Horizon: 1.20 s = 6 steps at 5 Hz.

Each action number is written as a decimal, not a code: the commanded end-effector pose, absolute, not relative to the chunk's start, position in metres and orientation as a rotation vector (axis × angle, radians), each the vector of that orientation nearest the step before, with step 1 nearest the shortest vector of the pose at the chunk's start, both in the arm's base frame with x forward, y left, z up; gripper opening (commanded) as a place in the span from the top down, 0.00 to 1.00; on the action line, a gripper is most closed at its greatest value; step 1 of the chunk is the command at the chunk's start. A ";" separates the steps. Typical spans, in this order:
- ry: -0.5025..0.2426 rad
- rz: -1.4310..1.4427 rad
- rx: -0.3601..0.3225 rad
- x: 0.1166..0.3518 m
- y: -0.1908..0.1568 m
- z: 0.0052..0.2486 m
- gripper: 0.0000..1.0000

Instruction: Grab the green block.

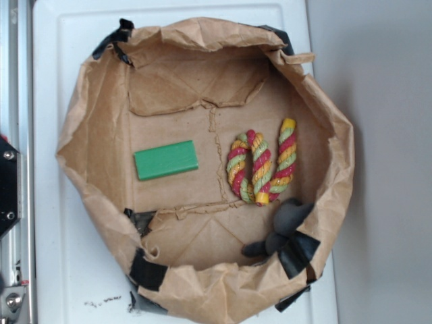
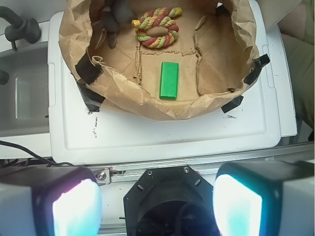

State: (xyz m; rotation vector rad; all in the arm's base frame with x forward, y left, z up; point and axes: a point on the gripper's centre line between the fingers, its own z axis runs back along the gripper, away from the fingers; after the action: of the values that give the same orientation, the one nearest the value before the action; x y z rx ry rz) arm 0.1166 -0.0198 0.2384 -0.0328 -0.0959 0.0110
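Gripper (image 2: 156, 196) spread wide, empty, fingers (image 2: 74, 206) apart at bottom of wrist view, well clear of bag (image 1: 88, 121). Green block (image 1: 166, 160) lies flat on bag floor, left of rope toy (image 1: 260, 167), not touching it. Grey stuffed toy (image 1: 287, 226) near rope, by bag wall. Bag sits on white tray (image 2: 162, 137).

paper bag (image 1: 101, 162): brown, crinkly, open on top, black tape on its edges | rope toy (image 1: 260, 167): red, yellow and green, twisted, lies inside the bag | gray soft thing (image 1: 287, 226): in the bag, touching the rope toy's end | white tray (image 1: 54, 236): under the bag
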 end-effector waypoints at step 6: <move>-0.254 -0.024 -0.176 0.238 -0.029 0.198 0.00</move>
State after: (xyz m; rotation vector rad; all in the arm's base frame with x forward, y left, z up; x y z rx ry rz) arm 0.2321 -0.0324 0.1805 -0.1740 -0.1885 -0.0307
